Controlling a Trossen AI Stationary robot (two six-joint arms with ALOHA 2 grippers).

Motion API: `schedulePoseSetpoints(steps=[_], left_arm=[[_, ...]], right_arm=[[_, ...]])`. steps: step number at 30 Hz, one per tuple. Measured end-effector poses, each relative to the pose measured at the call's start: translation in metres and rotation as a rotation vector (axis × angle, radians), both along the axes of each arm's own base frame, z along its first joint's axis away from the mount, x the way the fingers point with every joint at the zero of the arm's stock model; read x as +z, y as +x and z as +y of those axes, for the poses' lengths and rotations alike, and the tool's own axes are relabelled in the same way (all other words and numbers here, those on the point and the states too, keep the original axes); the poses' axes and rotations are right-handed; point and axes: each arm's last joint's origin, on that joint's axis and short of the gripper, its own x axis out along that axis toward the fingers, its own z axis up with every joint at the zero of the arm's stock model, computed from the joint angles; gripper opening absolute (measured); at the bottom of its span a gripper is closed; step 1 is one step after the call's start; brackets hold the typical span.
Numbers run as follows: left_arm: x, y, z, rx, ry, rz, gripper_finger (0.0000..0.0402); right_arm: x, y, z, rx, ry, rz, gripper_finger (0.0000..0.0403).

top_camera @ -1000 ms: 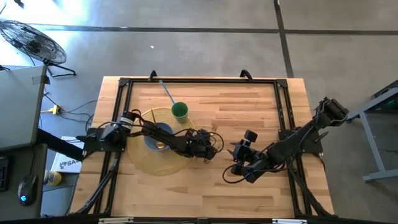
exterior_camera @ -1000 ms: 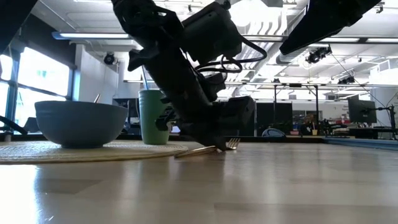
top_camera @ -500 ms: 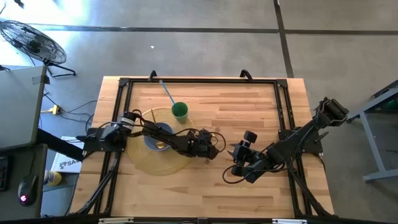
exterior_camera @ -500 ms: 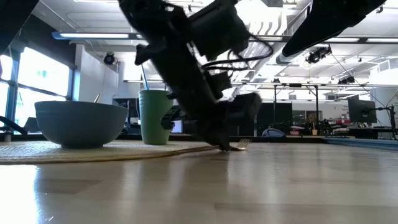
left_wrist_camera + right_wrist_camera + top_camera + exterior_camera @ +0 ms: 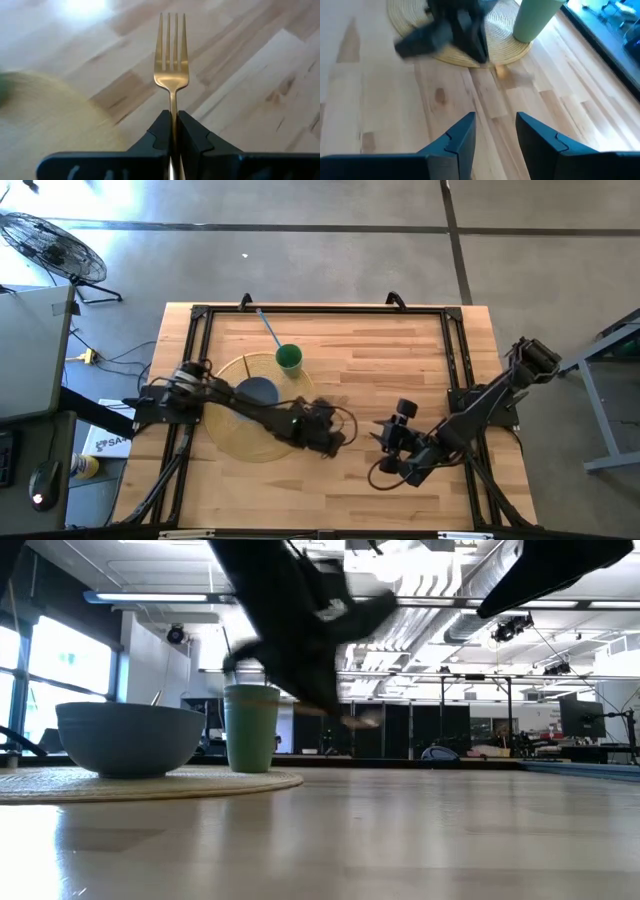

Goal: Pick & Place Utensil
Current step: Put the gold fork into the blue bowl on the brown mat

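A gold fork (image 5: 172, 60) sticks out past my left gripper (image 5: 173, 131), tines pointing away from it, above the bare wood beside the round woven placemat (image 5: 232, 438). In the high view my left gripper (image 5: 330, 432) is at the placemat's right rim, shut on the fork. The low view shows the fork (image 5: 358, 721) in the air. A grey-blue bowl (image 5: 258, 392) and a green cup (image 5: 289, 359) stand on the placemat. My right gripper (image 5: 495, 135) is open over the wood right of the mat (image 5: 388, 452), touching nothing. My left gripper pinches the fork's handle (image 5: 173, 116), just behind the neck, between its two fingers. The fingers lie along the handle, and the head and tines stick out past the fingertips. The fork is lifted clear of the table, roughly level.
A blue stick-like object (image 5: 269, 327) stands in the cup, leaning toward the far edge. A black frame (image 5: 320, 310) borders the table. Open wood lies between the placemat and my right arm and along the near edge.
My left gripper has risen and moved a little toward the near edge, staying shut on the fork. The fork lay on the table by the placemat rim and is now lifted clear. My right gripper has shifted slightly toward the near edge.
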Motion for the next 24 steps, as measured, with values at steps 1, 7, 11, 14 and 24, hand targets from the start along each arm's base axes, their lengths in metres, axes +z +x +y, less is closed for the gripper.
schedulePoseSetpoints(steps=[1,7,11,14,24], left_arm=[[0.007,-0.008,-0.004,0.015,0.013,0.004,0.0011],[0.047,-0.047,-0.021,0.062,0.041,-0.011,0.0011],[0.062,-0.076,-0.022,0.119,0.047,0.064,0.0011],[0.066,-0.099,-0.016,0.218,0.025,0.189,0.0011],[0.075,-0.122,0.002,0.361,-0.027,0.407,0.0012]], right_arm=[[0.000,-0.001,0.001,0.002,-0.007,-0.004,0.0134],[-0.008,-0.006,0.002,0.004,-0.015,-0.004,0.0134],[-0.017,-0.009,0.000,-0.012,0.008,0.000,0.0134],[-0.025,-0.011,-0.001,-0.010,0.020,-0.009,0.0134],[-0.042,-0.009,0.000,-0.006,0.099,-0.131,0.0134]])
